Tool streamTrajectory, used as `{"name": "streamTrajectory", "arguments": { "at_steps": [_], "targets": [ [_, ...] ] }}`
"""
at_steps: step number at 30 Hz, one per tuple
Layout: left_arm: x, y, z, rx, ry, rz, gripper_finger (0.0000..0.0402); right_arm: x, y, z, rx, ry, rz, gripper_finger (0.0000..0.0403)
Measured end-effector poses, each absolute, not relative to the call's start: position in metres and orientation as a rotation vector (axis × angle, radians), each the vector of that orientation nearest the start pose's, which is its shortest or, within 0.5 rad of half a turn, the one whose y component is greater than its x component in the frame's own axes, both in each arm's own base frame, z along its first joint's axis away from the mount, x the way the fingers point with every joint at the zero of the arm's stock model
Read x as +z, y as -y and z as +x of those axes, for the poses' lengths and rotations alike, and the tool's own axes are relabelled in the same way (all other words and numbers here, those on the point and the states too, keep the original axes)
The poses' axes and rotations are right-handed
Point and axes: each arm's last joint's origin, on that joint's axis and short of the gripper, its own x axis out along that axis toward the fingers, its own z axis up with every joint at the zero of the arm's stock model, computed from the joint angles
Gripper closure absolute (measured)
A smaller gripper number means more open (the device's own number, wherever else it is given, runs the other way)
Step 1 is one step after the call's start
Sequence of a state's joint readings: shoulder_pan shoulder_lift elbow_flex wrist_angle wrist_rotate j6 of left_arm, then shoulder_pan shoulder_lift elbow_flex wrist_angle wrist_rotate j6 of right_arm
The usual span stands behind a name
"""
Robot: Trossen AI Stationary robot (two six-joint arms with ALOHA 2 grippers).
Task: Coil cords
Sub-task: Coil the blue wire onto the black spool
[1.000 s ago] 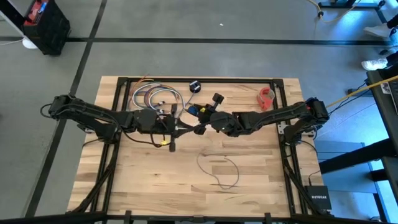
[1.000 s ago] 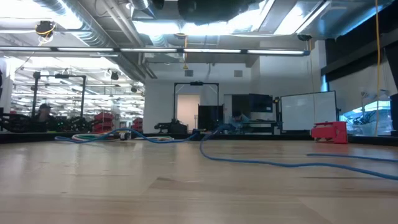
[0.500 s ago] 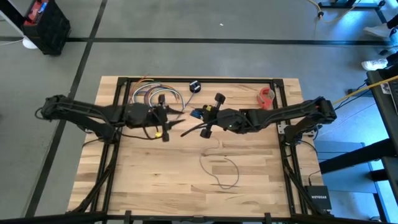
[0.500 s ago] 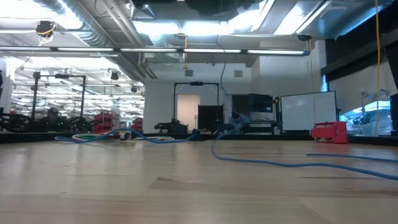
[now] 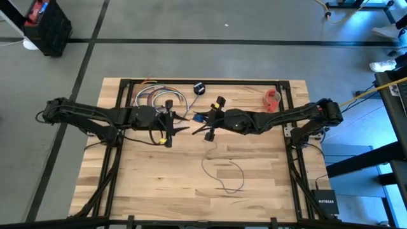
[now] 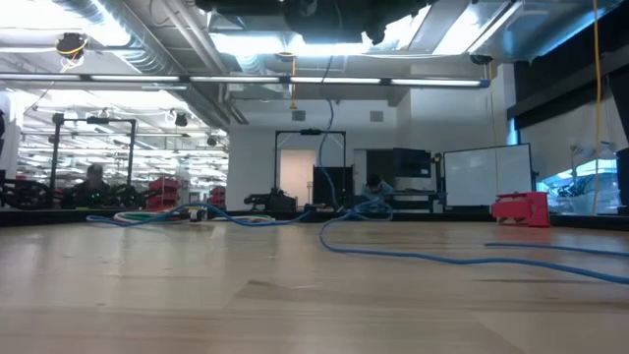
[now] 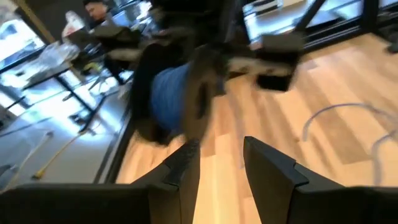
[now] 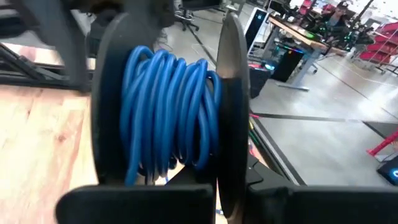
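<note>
The right gripper (image 5: 208,122) is above the middle of the table, a little toward the far edge. Its fingers are closed on a black spool (image 8: 168,112), seen close up in the right wrist view: two thin, flat, round flanges with many turns of smooth, glossy blue cord (image 8: 166,109) wound between them. In that view the flanges stand on edge and the spool's axis runs across the fingers.

The left gripper (image 5: 169,121) hovers just left of the right gripper, apart from it. Its two dark, flat-faced fingers (image 7: 182,168) stand parted with a clear gap and nothing between them. In the left wrist view the spool (image 7: 171,102) shows blurred beyond the fingertips, near but not touched.

From the spool the cord hangs down to the table; in the low view it drops as a thin blue line (image 6: 329,147) and runs along the wood toward the right. In the high view the slack cord (image 5: 224,173) lies as a loose, open loop on the near-middle part of the table, its long axis running roughly left to right.

The table (image 5: 152,184) is pale wooden planks with visible grain. A bundle of multicoloured cables (image 5: 156,97) lies at the far left, a small red object (image 5: 273,100) at the far right, and a small black item (image 5: 200,88) near the far edge.
</note>
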State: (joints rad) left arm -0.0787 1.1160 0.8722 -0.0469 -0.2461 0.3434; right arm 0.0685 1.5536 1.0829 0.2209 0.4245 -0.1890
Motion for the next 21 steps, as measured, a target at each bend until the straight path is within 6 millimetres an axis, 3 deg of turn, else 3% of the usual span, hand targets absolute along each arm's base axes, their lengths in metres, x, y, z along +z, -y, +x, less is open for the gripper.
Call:
{"name": "streamTrajectory", "arguments": {
  "at_steps": [9,15,21],
  "targets": [
    [0.314,0.003,0.245,0.16,-0.324,0.378,0.0284,0.286,-0.014,0.354,-0.322,-0.276,-0.292,0.0398],
    [0.309,0.005,0.259,0.072,-0.275,0.344,0.0287,0.281,-0.014,0.359,-0.313,-0.256,-0.291,0.0398],
    [0.308,0.005,0.26,0.071,-0.276,0.343,0.0338,0.279,-0.014,0.359,-0.322,-0.271,-0.297,0.0398]
  ]
}}
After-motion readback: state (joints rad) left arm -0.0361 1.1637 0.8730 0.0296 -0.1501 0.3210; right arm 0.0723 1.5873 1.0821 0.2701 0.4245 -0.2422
